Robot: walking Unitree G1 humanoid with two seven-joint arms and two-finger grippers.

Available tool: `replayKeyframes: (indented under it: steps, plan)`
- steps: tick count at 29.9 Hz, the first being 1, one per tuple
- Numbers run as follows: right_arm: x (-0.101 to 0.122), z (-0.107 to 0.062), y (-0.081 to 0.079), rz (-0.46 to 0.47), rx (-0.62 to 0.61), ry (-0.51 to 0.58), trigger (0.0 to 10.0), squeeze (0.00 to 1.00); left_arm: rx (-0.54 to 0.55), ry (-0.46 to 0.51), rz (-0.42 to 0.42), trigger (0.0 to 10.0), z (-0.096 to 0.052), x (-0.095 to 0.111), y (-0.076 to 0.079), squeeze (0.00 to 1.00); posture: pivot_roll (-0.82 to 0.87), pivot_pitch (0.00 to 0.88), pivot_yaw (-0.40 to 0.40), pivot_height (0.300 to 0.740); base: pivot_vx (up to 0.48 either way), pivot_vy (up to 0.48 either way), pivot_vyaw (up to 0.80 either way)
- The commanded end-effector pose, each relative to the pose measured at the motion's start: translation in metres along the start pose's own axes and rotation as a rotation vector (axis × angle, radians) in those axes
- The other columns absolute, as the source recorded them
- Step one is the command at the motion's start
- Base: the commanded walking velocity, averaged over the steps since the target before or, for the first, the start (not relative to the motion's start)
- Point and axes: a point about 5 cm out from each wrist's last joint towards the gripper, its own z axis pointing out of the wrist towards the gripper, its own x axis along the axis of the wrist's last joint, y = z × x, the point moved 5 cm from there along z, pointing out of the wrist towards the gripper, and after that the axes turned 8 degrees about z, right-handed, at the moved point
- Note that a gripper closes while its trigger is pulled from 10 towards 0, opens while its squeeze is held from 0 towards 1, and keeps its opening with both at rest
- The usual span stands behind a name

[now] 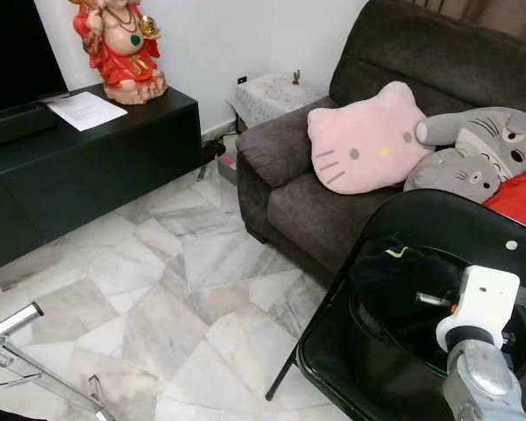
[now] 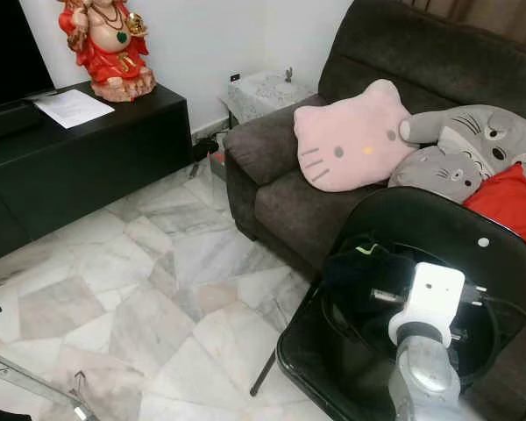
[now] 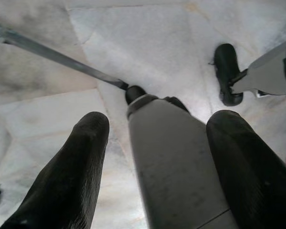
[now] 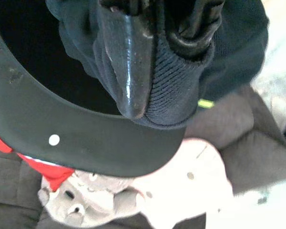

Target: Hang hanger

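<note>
A dark navy garment point(image 1: 394, 272) with a ribbed cuff point(image 4: 176, 90) lies bunched in a black tub on the seat of a black folding chair point(image 1: 438, 219) in front of the sofa. My right arm's white wrist point(image 1: 479, 307) reaches over that seat. In the right wrist view my right gripper point(image 4: 162, 76) is shut, its glossy black fingers point(image 4: 128, 71) pinching the ribbed cloth. My left gripper point(image 3: 159, 124) hangs low and open, pointing down at the marble floor with my grey leg point(image 3: 171, 162) between its fingers. Chrome rods of a rack point(image 1: 13, 351) stand at my lower left.
A dark brown sofa point(image 1: 289, 202) holds a pink cat cushion point(image 1: 368, 140), grey plush toys point(image 1: 482, 149) and a red cushion point(image 1: 522, 197). A black TV console point(image 1: 96, 158) carries a red statue point(image 1: 118, 44) and a paper point(image 1: 86, 110). Marble floor point(image 1: 175, 289) lies open between them.
</note>
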Motion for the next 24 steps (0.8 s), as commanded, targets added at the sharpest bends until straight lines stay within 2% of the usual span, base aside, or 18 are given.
replayKeyframes:
  steps: [1,6,10,24]
  plan:
    - [0.006,0.0,-0.005,0.011,-0.005,0.031,10.0,0.0,0.011,-0.028,0.012,10.0,-0.003,-0.011,-0.005,0.0,-0.22,0.067,0.019,0.74,0.0,0.0,0.0]
    - [0.003,0.0,-0.011,0.026,-0.017,0.045,10.0,0.0,0.008,-0.039,0.043,10.0,-0.004,-0.013,-0.008,0.0,-0.2,0.066,0.035,0.74,0.0,0.0,0.0]
    - [-0.007,-0.002,-0.012,0.025,-0.018,0.03,10.0,0.0,0.01,-0.025,0.017,10.0,-0.005,-0.013,-0.007,0.0,-0.18,0.059,0.027,0.74,0.0,0.0,0.0]
    - [-0.007,-0.001,-0.009,0.023,-0.036,0.035,10.0,0.0,0.007,-0.01,-0.003,10.0,-0.004,-0.01,-0.005,0.0,-0.19,0.094,0.008,0.74,0.0,0.0,0.0]
